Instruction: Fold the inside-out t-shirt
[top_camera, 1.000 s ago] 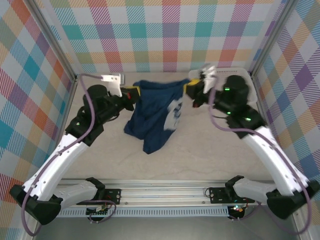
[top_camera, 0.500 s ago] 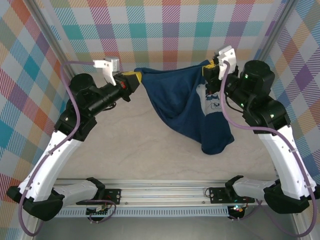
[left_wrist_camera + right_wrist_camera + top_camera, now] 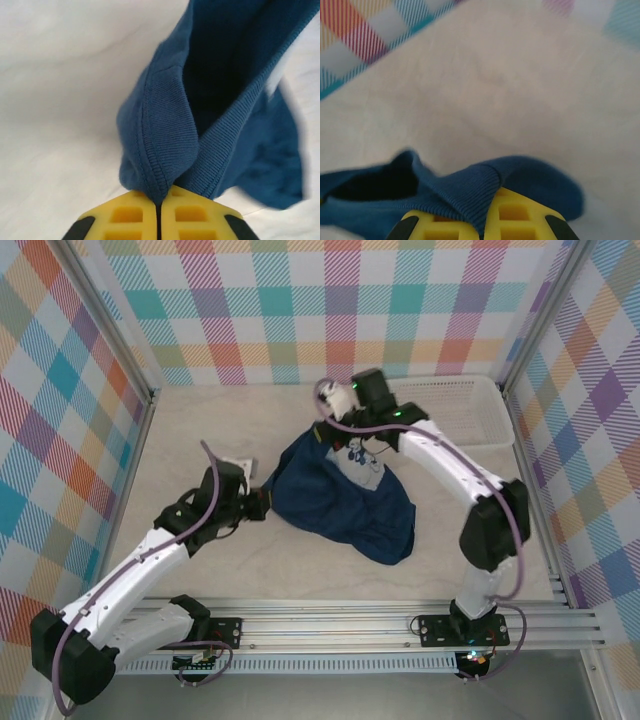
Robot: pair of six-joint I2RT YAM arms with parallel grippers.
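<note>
T-shirt heaped on beige table, plaid walls round; left fingers & right fingers pinching hem.

The top view is bright and evenly lit from above, with no glare. The pale worktop carries only faint, soft-edged shadows beside the arms and under the lower edge of the shirt, whose dark folds lose detail. The frame is fairly sharp except for the right arm, which is blurred by motion.

In the left wrist view the ribbed hem at centre is crisp. The cloth at the right edge smears into blur, and the worktop at upper left washes out to near white.

The right wrist view is soft throughout. The plaid wall at upper left is out of focus, and the ribbing at bottom centre is clearest.
</note>
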